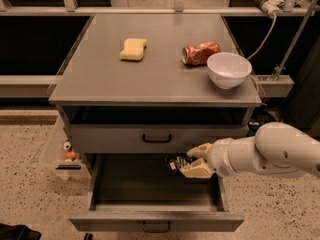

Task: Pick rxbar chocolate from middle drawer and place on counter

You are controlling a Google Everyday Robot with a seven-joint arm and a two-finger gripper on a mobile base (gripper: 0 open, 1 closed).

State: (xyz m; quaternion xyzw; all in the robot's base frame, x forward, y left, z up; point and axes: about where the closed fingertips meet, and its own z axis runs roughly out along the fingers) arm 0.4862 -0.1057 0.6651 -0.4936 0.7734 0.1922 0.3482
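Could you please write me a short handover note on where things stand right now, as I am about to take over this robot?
Gripper: shut on the chocolate bar, inside the open middle drawer, toward its right rear, just under the upper drawer.
Counter: holds a sponge, a can and a bowl; the bar is not on it yet.
Done: drawer open, bar gripped, apparently off the drawer floor.
Left: bring the bar out and up past the upper drawer, set it on a bare part of the counter, probably the front, and release.
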